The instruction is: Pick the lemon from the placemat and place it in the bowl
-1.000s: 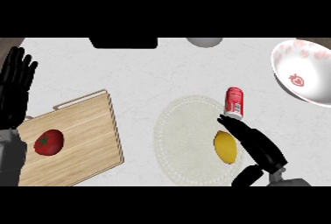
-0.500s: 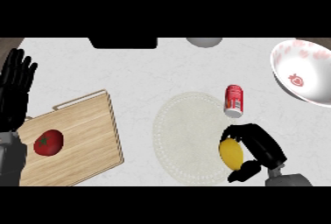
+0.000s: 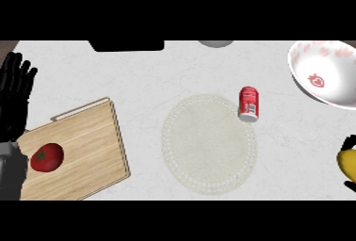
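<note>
The yellow lemon (image 3: 347, 162) shows at the right edge of the head view, off the round white placemat (image 3: 208, 143) and partly cut off by the edge. Black fingers of my right hand (image 3: 350, 185) curl round its lower side and another shows just above it. The white bowl (image 3: 325, 73) with red strawberry prints sits at the upper right, well above the lemon. My left hand (image 3: 15, 94) rests open at the left edge, fingers up.
A red soda can (image 3: 248, 103) lies on its side at the placemat's upper right rim. A wooden cutting board (image 3: 73, 150) at the left carries a red tomato (image 3: 46, 157). A dark object (image 3: 128, 45) and a grey round object (image 3: 215, 43) sit at the far edge.
My right hand has closed on the lemon and carried it off the placemat to the right edge of view. The left hand has not moved.
</note>
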`<state>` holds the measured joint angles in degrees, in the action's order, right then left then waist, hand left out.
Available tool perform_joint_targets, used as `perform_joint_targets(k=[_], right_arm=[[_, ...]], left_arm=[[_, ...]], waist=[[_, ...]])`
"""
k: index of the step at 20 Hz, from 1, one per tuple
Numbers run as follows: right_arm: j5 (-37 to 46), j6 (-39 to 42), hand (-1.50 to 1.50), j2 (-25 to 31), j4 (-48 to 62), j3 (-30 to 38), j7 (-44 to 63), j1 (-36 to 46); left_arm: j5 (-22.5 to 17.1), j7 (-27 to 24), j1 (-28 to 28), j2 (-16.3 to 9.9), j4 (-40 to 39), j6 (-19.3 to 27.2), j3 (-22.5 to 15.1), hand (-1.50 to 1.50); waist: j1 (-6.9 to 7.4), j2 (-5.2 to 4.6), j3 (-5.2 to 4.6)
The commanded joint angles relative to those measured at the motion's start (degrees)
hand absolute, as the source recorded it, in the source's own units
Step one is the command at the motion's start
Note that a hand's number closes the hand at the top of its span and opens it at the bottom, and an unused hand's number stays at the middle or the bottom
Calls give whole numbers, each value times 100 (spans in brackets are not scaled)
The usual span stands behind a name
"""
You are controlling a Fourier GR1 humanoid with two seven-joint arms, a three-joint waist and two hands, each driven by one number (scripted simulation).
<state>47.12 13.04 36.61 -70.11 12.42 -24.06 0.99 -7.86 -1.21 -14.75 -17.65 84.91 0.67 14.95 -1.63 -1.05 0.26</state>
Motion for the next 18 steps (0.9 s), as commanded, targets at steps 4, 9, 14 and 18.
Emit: perform_joint_targets(k=[4, 9, 14, 18], right_arm=[[-202, 94, 150, 1877, 1597, 1359, -708, 77], [-403, -175, 150, 2593, 2586, 1980, -1244, 419], [-968, 222, 150, 3118, 3330, 2424, -2486, 755], [-1126, 361, 150, 3559, 3771, 2591, -3090, 1132]], left_arm=[[-60, -17, 43, -43, 50, -73, 37, 0], [-29, -49, 28, 24, 95, -163, -127, 0], [15, -44, 35, 156, 27, -32, -156, 0], [37, -59, -17, 147, -23, -56, -185, 0]], waist=[[143, -30, 56], [285, -20, 68], [258, 29, 54], [395, 11, 39]])
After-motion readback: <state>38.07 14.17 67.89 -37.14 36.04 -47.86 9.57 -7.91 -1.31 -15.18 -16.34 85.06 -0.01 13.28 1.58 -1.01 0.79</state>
